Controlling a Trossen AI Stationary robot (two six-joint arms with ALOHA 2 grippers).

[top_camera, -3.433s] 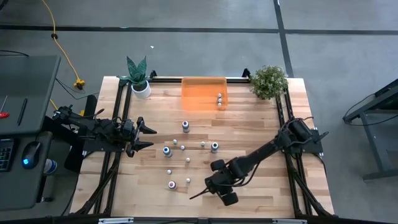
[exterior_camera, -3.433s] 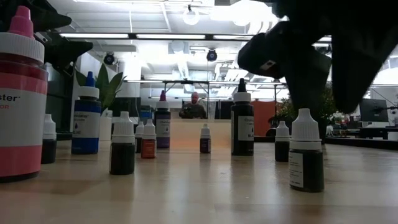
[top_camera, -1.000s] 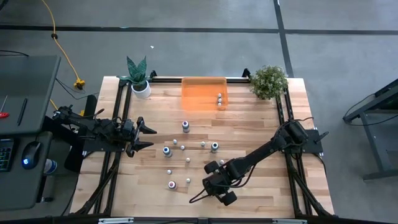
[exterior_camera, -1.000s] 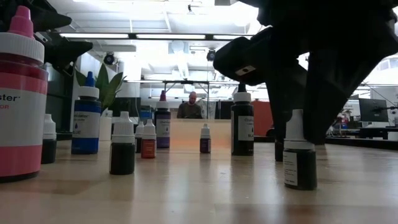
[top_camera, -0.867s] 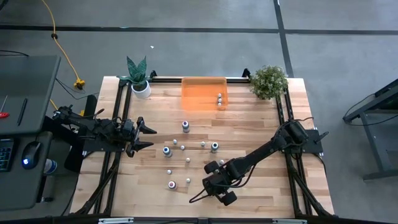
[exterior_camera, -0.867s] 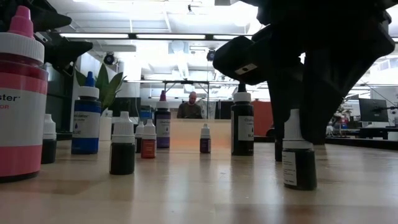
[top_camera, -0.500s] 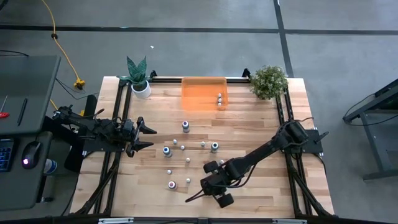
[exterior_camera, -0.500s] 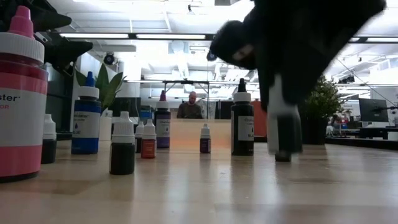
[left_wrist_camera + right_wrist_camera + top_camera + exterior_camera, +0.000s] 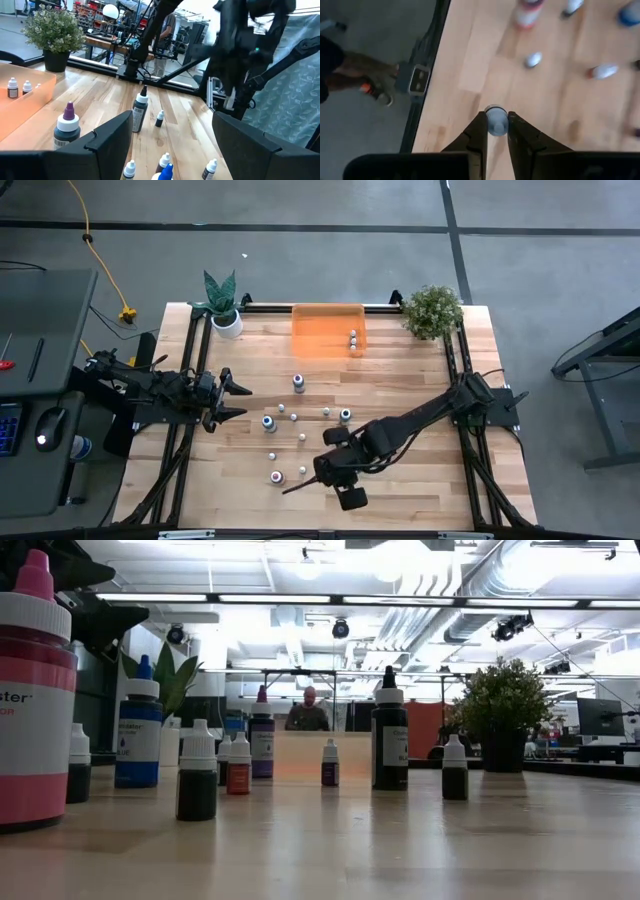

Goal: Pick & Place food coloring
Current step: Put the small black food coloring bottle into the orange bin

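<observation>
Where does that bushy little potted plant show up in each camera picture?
High view: bushy plant on the table's top right corner.
Low view: plant right of centre, far back.
Left wrist view: plant in the upper left.
Right wrist view: not in it.
Shared landmark: the orange bin beside it.

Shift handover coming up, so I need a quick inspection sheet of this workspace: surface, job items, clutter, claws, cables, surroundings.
Surface: wooden table, dry and unmarked.
Job's things: food coloring bottles standing scattered mid-table; three bottles in the orange bin at the far edge; one small bottle held off the table.
Clutter: two potted plants at the far corners.
Claws: right claw shut on the small bottle, raised over the near-middle; left claw open, waiting at the left edge.
Cables: yellow cord on the floor beyond the table.
Surroundings: desk with mouse to the left; a person seated far behind.
</observation>
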